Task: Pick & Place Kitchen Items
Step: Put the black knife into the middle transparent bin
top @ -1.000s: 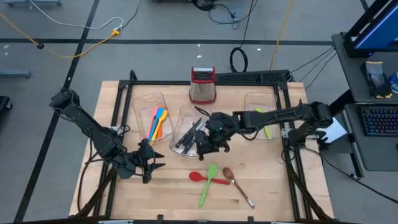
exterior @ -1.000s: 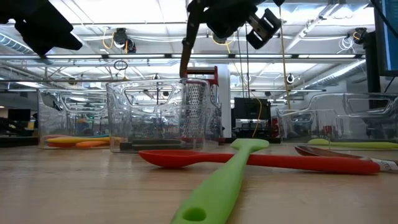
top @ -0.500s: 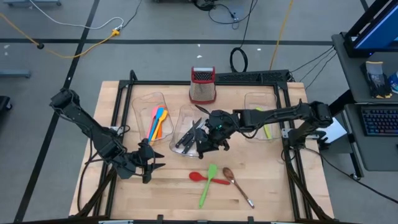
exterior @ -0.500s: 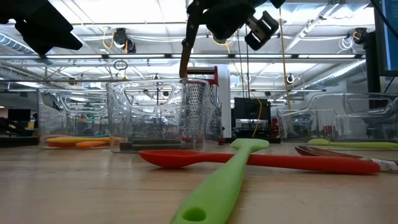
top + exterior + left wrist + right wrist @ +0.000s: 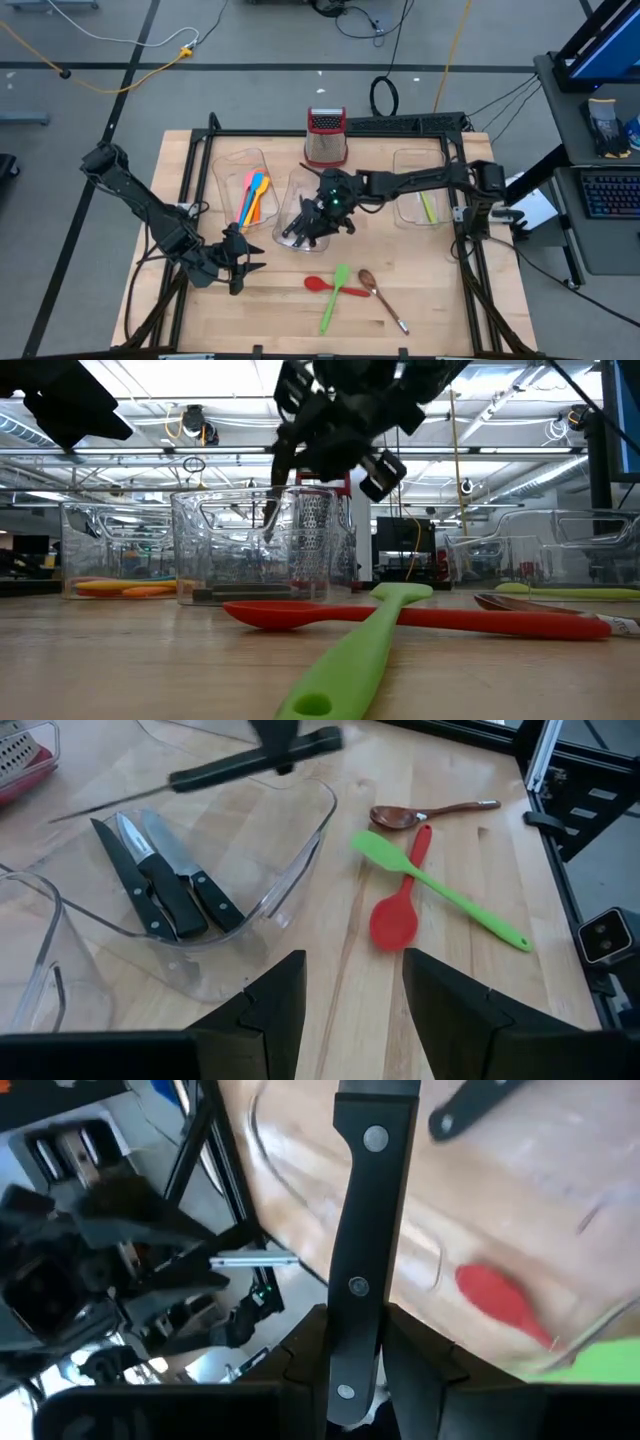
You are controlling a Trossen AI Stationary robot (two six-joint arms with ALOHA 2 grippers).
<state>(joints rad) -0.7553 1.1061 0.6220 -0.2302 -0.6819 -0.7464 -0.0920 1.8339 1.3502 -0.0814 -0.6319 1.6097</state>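
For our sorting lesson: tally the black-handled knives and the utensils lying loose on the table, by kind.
Knives in the bin: 3
Knife in the right gripper: 1
Red spoon and brown spoon, loose: 2
Green spatula, loose: 1
Total: 7

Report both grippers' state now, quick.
Left gripper: open, holding nothing, well above the table's left front.
Right gripper: shut on a black-handled knife, over the middle clear bin.
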